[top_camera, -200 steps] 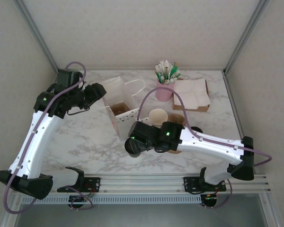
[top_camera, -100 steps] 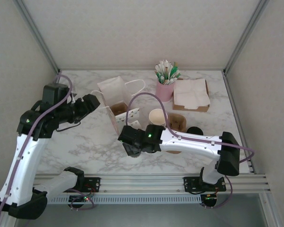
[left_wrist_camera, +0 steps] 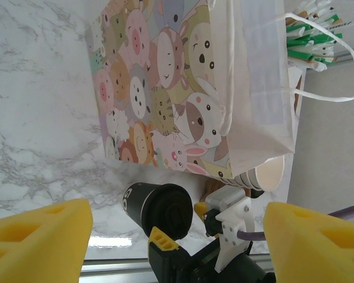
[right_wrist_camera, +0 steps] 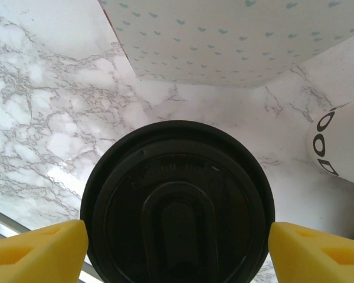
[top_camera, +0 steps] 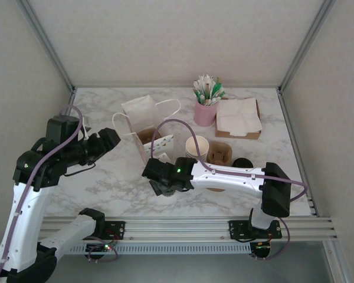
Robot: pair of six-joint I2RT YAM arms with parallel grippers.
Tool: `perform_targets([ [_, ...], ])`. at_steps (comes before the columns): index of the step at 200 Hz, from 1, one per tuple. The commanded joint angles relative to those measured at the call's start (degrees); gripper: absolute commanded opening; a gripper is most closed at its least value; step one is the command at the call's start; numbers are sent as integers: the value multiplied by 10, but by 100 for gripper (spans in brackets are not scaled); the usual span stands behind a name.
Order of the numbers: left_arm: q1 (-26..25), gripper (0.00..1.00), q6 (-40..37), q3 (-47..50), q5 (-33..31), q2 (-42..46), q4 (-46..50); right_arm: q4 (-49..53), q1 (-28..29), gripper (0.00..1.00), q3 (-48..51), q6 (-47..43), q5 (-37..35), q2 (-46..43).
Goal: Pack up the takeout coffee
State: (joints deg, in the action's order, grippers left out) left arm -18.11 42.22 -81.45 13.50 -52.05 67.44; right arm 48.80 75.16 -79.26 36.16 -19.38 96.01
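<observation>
The takeout coffee (right_wrist_camera: 177, 200) is a cup under a round black lid; its side (left_wrist_camera: 135, 203) looks dark with white letters. My right gripper (right_wrist_camera: 177, 227) is open over it, one yellow pad (right_wrist_camera: 41, 250) at each side of the lid. The cup stands on the table just in front of the white paper bag (top_camera: 143, 113), near the bag's printed side (left_wrist_camera: 159, 76). My left gripper (top_camera: 111, 140) stands open and empty to the left of the bag, pointing at it and apart from it. The bag's mouth (top_camera: 148, 136) faces up.
A stack of cream cups (top_camera: 197, 146) stands right of the bag, with brown holders (top_camera: 220, 154) and black lids (top_camera: 243, 163) beside it. A pink cup of stirrers (top_camera: 205, 111) and a napkin box (top_camera: 239, 118) are at the back.
My left gripper has drawn back from the bag's top edge, leftward and nearer, opening wider. My right gripper has shifted slightly left and nearer, coming down over the cup.
</observation>
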Motion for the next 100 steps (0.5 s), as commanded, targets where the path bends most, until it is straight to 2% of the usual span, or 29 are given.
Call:
perform_targets([
  [1,4,76,10,6,11,5,16,0,3,79,10,-1,-3,7],
  [100,4,76,15,12,12,4,5,5,2,75,11,-3,1,23],
])
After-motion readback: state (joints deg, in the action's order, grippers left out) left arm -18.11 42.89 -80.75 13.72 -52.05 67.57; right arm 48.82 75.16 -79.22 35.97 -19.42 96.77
